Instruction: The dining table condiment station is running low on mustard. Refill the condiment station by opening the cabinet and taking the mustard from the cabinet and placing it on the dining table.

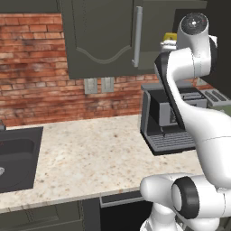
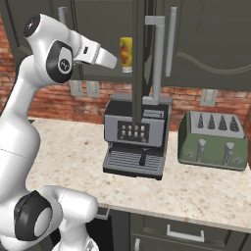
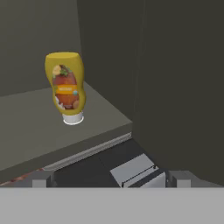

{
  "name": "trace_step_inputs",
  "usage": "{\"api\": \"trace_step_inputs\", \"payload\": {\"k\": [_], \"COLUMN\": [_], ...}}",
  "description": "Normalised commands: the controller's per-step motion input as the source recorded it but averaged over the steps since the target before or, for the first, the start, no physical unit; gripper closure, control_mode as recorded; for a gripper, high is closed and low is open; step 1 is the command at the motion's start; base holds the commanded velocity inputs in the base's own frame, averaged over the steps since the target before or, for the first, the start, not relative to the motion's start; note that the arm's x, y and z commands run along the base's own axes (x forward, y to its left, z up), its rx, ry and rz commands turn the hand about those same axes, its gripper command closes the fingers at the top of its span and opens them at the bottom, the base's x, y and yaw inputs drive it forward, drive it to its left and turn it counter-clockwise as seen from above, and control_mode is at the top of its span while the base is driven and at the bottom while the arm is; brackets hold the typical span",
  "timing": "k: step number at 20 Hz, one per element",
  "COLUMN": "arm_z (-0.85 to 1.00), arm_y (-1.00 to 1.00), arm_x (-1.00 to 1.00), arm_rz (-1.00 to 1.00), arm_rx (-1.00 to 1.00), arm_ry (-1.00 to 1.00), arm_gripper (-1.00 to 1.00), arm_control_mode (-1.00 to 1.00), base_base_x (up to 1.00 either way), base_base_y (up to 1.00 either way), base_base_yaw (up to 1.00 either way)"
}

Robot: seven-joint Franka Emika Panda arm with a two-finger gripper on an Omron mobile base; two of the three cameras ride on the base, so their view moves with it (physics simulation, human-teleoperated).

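Mustard (image 3: 65, 87) stands cap-down on the open cabinet (image 3: 52, 127) shelf, upper left of the hand view. Likely light, smooth, squeezable plastic; grasp mid-body, across the label. Jaws fully open, empty.

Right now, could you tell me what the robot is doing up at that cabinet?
The arm is reaching into the open wall cabinet for the mustard bottle. The bottle stands cap-down on the shelf, untouched. The gripper is open and short of it. Below, a coffee machine and a toaster sit on the counter.
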Motion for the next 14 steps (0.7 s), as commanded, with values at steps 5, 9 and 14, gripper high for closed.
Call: {"api": "trace_step_inputs", "payload": {"k": [5,9,14], "arm_z": [-0.07,-0.06,0.0], "arm_y": [0.0,0.0,-0.06], "arm_x": [0.32,0.26,0.17], "arm_rz": [0.0,0.0,0.01], "arm_rx": [0.04,0.02,0.01], "arm_ry": [-0.16,-0.07,0.0], "arm_gripper": [-1.0,-1.0,-1.0], "arm_control_mode": [-1.0,-1.0,-1.0], "base_base_x": [0.0,0.0,0.0], "base_base_y": [0.0,0.0,0.0], "base_base_yaw": [0.0,0.0,0.0]}}
